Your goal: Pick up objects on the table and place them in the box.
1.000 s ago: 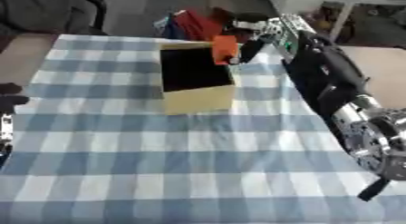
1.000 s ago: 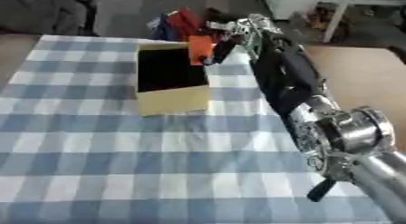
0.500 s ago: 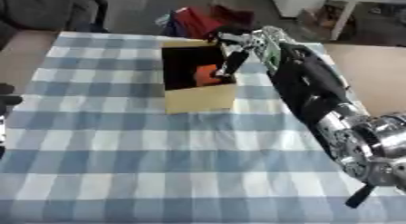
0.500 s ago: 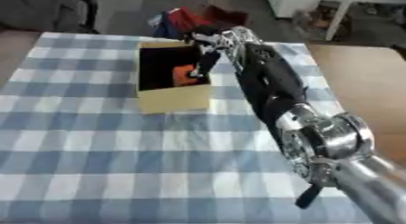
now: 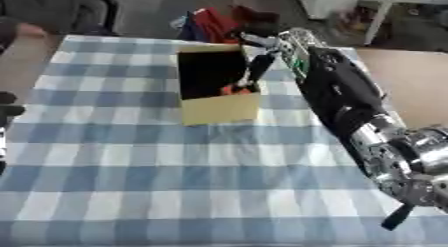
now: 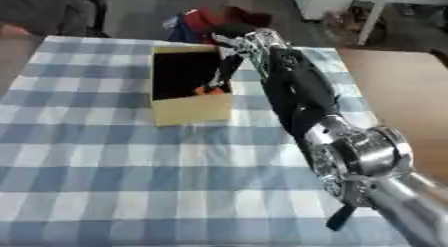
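A blue-and-white checked cloth [image 5: 131,181] covers the tabletop. Beyond its far edge lie red and blue items [image 5: 206,23] on the floor.

A lab-like room: checked tablecloth [image 5: 131,161], white frame [image 5: 376,11], bare floor

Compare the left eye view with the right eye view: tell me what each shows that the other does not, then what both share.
Only the left eye view shows the left hand, dark at the left edge over the checked cloth; whether its fingers are open or shut cannot be told. Only the right eye view shows more of the bare wooden tabletop on the right. Both show the right hand reaching over the box, fingers pointing down toward an orange object inside it.
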Available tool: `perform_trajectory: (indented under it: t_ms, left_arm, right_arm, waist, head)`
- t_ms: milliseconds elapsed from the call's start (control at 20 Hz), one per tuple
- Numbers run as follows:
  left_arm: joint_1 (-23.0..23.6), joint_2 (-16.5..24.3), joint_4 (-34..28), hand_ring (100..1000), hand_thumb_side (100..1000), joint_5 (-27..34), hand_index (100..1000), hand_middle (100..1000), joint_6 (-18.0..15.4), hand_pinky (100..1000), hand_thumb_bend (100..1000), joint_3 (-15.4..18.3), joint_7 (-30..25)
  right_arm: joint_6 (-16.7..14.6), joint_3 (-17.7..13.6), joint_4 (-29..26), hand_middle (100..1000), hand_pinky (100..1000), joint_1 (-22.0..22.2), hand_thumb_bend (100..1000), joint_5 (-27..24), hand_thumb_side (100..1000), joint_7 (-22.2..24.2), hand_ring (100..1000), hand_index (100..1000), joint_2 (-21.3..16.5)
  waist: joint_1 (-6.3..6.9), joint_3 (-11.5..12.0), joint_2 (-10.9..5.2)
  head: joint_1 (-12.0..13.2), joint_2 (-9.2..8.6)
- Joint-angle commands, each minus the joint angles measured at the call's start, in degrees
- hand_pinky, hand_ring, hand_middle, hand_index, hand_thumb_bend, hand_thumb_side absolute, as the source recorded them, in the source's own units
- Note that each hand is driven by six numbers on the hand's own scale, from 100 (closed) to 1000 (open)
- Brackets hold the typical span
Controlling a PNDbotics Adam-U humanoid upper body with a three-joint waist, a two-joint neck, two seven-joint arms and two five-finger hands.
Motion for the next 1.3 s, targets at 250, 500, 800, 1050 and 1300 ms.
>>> perform_trajectory:
  t_ms: [250, 500, 800, 1050, 1300]
  left_arm:
    - [0.69, 0.73, -0.48, 665, 595, -0.51, 730, 659, 0.07, 835, 100, 0.71, 0.57]
    - [1.67, 1.06, -0.26, 665, 596, -1.11, 729, 658, 0.13, 835, 100, 1.59, 1.5]
    - [2.44, 1.46, -0.29, 666, 593, -1.53, 729, 658, 0.15, 835, 100, 2.17, 2.26]
    - [2.39, 1.48, -0.4, 667, 593, -1.39, 729, 658, 0.1, 835, 100, 1.74, 1.86]
    - [2.47, 1.36, -0.43, 667, 594, -1.55, 729, 658, 0.17, 835, 100, 1.69, 1.81]
  right_arm:
    - [-0.2, -1.42, -4.21, 899, 798, -1.88, 681, -2.06, 421, -2.43, 848, 986, -8.11]
    - [3.08, -4.55, -3.31, 890, 797, 0.71, 656, -1.22, 431, -4.44, 843, 980, -15.37]
    - [9.2, -11.58, 0.51, 872, 794, 7.23, 620, -2.83, 417, -8.89, 828, 974, -24.95]
    - [16.11, -7.69, 6.07, 875, 795, 12.52, 616, -14.62, 409, -13.59, 828, 978, -34.09]
    - [12.59, -3.34, 10.54, 875, 796, 16.41, 620, -22.32, 414, -17.64, 831, 978, -36.95]
  waist:
    - [0.15, -2.48, -1.46]
    - [-0.29, -5.44, -2.12]
    - [-0.44, -7.88, -2.76]
    - [-0.22, -7.4, -2.57]
    - [-0.12, -7.78, -2.24]
  head:
    - [2.38, 0.28]
    - [5.09, 0.28]
    - [7.48, 0.28]
    - [7.21, 0.28]
    - [7.27, 0.28]
